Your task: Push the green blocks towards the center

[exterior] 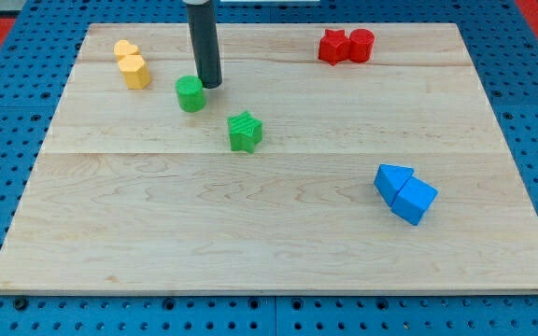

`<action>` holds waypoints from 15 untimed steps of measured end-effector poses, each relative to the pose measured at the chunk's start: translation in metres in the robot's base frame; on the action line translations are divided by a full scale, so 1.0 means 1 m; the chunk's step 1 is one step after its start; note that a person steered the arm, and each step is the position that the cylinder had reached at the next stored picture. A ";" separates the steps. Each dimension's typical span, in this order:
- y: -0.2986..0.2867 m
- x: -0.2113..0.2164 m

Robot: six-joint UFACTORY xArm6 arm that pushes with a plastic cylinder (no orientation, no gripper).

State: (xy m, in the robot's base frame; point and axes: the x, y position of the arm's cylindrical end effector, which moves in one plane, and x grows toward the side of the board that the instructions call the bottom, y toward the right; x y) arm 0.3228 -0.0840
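My tip (210, 86) touches the upper-right edge of the green round block (191, 94); I have no jaws. The green star-shaped block (245, 132) sits nearer the wooden bench's (250, 243) centre. An off-centre push could spin the round block away leftward.

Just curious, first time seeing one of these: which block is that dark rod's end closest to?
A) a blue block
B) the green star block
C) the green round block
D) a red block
C: my tip sits right beside the green round block, on its upper-right side.
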 end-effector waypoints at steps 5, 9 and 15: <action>-0.004 -0.014; 0.001 0.065; 0.024 0.019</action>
State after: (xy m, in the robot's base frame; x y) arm 0.3416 -0.0597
